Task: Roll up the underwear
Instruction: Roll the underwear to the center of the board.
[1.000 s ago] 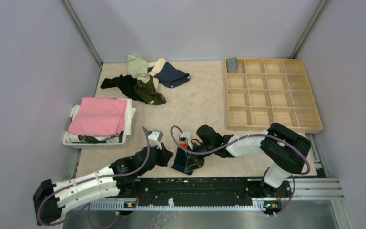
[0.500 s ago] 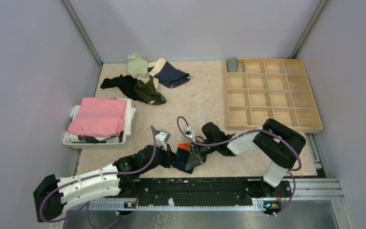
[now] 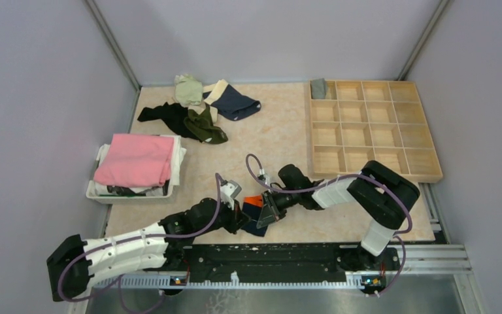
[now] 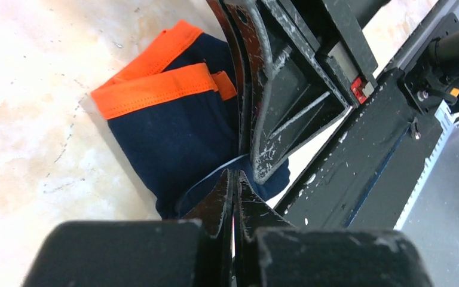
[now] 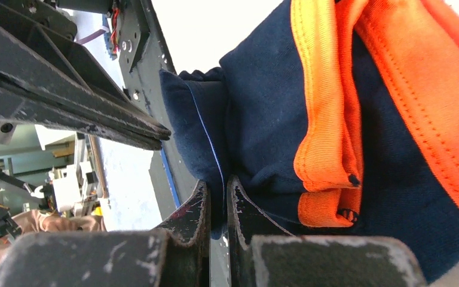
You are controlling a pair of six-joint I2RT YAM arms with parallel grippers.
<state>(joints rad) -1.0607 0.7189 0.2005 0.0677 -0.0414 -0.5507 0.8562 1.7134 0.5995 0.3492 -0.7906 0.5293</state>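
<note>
The navy underwear (image 3: 253,210) sits bunched at the near edge of the worktop (image 3: 281,137), right gripper (image 5: 218,188) nearly closed on a thick fold, left gripper (image 4: 234,179) shut and empty beside it, and the right's lone grip could slip, letting the roll spring open.

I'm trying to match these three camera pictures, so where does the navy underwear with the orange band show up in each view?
Top external: the navy underwear sits low in the picture, at centre.
Left wrist: it lies left of centre, orange edge uppermost.
Right wrist: it fills the right half of the picture.
Shared landmark: its orange band shows in all three.
</note>
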